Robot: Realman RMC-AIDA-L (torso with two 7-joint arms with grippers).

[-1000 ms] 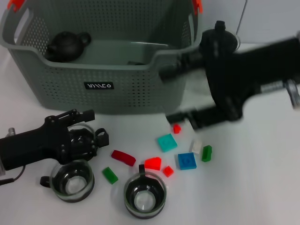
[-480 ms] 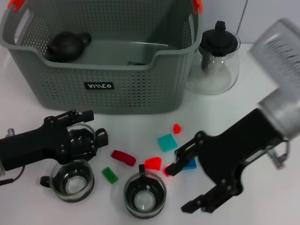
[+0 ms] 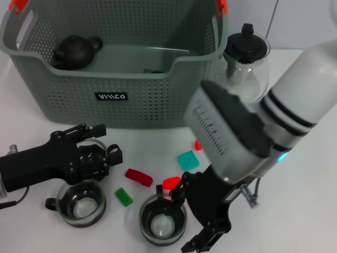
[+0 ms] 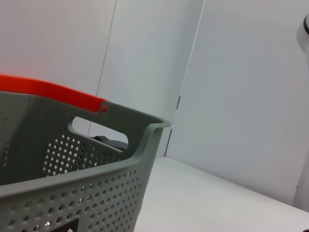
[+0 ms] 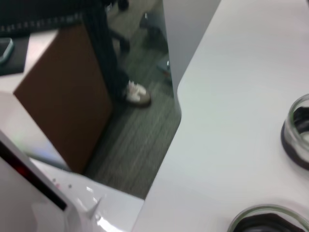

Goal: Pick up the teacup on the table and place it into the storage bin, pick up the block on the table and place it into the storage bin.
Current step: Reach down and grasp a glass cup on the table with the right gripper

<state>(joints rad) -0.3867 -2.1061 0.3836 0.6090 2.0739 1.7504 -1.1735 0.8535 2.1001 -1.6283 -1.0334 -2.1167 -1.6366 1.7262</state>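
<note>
Bright, even light overhead; soft faint shadows lie under the basket (image 3: 113, 79) on the white table (image 3: 305, 211). The right wrist view is blurred throughout.

Glass teapot (image 3: 245, 66) with black lid upright on white tabletop (image 3: 300, 211), well beyond right gripper (image 3: 202, 221). Small dark teapot (image 3: 75, 51) far from it, up-left. Right wrist view: brown panel (image 5: 67, 92), grey floor (image 5: 140, 145), white shoe (image 5: 136, 94) beyond tabletop edge.
</note>
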